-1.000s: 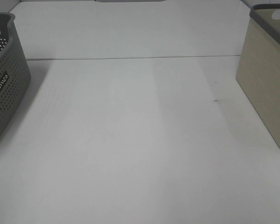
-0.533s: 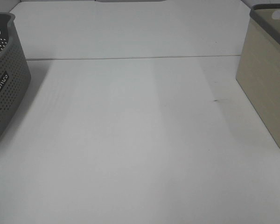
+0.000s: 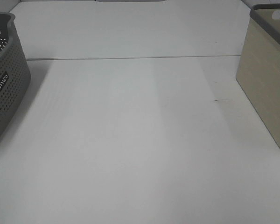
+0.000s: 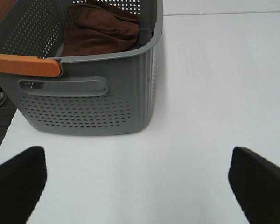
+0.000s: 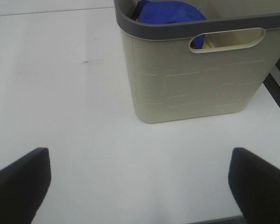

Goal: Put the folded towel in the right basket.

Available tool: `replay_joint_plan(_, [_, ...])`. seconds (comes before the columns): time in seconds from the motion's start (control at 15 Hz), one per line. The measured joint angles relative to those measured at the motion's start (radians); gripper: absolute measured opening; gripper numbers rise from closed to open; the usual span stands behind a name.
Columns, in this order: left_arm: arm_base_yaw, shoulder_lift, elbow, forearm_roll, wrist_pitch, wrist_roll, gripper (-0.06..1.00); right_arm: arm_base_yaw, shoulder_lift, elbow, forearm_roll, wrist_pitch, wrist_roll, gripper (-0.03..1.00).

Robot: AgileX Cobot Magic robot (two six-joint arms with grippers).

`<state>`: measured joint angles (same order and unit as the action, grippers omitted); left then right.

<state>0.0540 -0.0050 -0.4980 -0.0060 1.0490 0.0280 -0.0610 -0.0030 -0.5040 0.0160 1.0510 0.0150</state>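
You have a white counter [image 3: 130, 140] with a seam across its far part. A grey perforated basket [image 3: 4, 79] stands at its left edge, a beige basket [image 3: 266, 88] at its right.

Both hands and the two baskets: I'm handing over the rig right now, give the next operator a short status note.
Left hand: open, empty, over the table facing the grey basket.
Right hand: open, empty, facing the beige basket.
Grey basket, left side: holds a folded brown towel.
Beige basket, right side: holds a blue cloth.
Done: nothing visibly in progress; neither hand holds anything.
Left: if the brown towel is the one meant, it is yet to be picked up and moved to the beige basket.
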Motion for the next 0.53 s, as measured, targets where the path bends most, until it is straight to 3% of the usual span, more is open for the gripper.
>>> replay_joint_plan(0.53, [0.000, 0.000, 0.000, 0.000, 0.000, 0.000, 0.99, 0.000, 0.000, 0.000, 0.000, 0.000, 0.000, 0.99])
